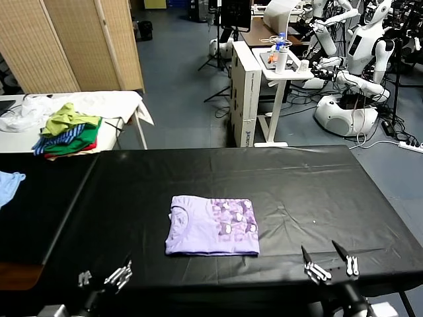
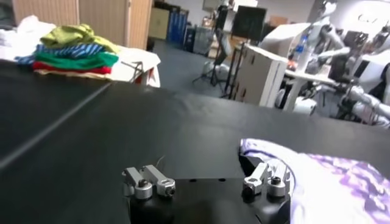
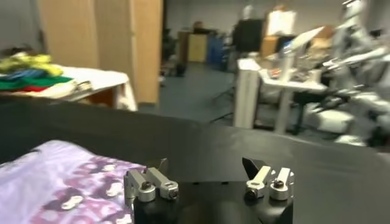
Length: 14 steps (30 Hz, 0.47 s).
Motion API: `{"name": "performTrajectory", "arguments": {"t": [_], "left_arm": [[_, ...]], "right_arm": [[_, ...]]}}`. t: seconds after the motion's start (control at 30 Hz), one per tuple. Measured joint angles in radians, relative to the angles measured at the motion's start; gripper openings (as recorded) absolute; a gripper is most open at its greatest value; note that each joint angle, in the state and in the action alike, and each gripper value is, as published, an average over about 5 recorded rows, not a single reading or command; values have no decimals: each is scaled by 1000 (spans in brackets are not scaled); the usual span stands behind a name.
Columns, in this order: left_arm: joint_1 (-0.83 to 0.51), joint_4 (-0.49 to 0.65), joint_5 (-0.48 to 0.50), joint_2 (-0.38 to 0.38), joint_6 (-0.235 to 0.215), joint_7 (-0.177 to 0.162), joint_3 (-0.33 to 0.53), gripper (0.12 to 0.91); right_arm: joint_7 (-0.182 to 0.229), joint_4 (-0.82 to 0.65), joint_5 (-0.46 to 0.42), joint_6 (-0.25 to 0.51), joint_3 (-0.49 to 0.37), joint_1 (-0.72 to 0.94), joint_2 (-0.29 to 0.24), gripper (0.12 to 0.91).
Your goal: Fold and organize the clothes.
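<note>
The clothes, a pale lavender T-shirt (image 1: pixel 211 226), lie folded into a flat rectangle on the black table (image 1: pixel 297 185), with the purple-and-white print on its right half. My left gripper (image 1: pixel 102 276) hovers open at the table's front edge, left of the shirt. My right gripper (image 1: pixel 328 261) hovers open at the front edge, right of the shirt. In the left wrist view the left gripper (image 2: pixel 204 164) holds nothing, and the shirt (image 2: pixel 329 182) lies just beside one finger. In the right wrist view the right gripper (image 3: pixel 206 165) is empty too, with the shirt (image 3: pixel 67 182) off to one side.
A pile of green, striped and red clothes (image 1: pixel 69 132) sits on a white side table (image 1: pixel 122 102) at the back left. A light blue garment (image 1: pixel 10 185) lies at the left edge. Behind the table stand a white cart (image 1: pixel 281 66) and other robots (image 1: pixel 360 59).
</note>
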Motion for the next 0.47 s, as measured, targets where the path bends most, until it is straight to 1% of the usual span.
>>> {"name": "performTrajectory", "arguments": {"t": [0.2,0.47], "left_arm": [[12,-13,22,2,4,3,0,907],[15,-12,38,1,7,10,1,907]], "right_arm": [[-1,15,0,5,4,-54,3,907],[-1,20,0,6,5,-73,5,907]]}}
